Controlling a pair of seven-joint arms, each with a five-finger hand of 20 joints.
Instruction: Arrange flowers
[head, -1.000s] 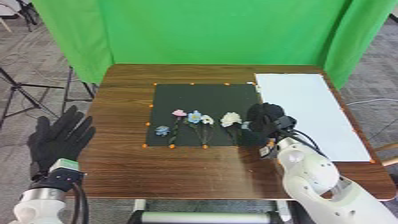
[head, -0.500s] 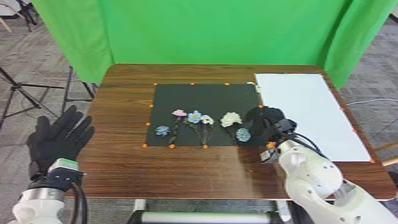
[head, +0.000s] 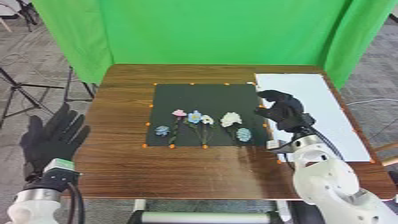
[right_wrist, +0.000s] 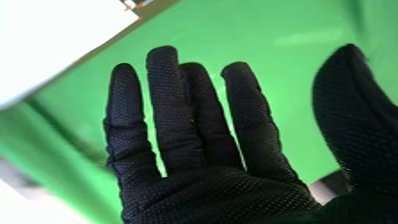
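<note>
Six flowers (head: 230, 119) lie on the mat (head: 200, 96), right hand (head: 287, 113) and left hand (head: 50, 145) both spread open, holding nothing.

Head view: L hand (head: 53, 145) at 8-9 o'clock, fingers straight & spread, twd 12-1; L arm (head: 37, 204) from 7. R hand (head: 286, 114) at 3, open, thumb apart; R arm (head: 322, 175) from 5.

Black fabric is covering the robot's left hand (head: 51, 142) toward eight o'clock in the head view, where a pale green patch (head: 60, 164) is marking the wrist and dark cables (head: 80, 200) are trailing beside the white arm (head: 37, 200). Toward three o'clock, a matching black glove is covering the right hand (head: 286, 111); the right wrist view is revealing its dotted weave.
</note>
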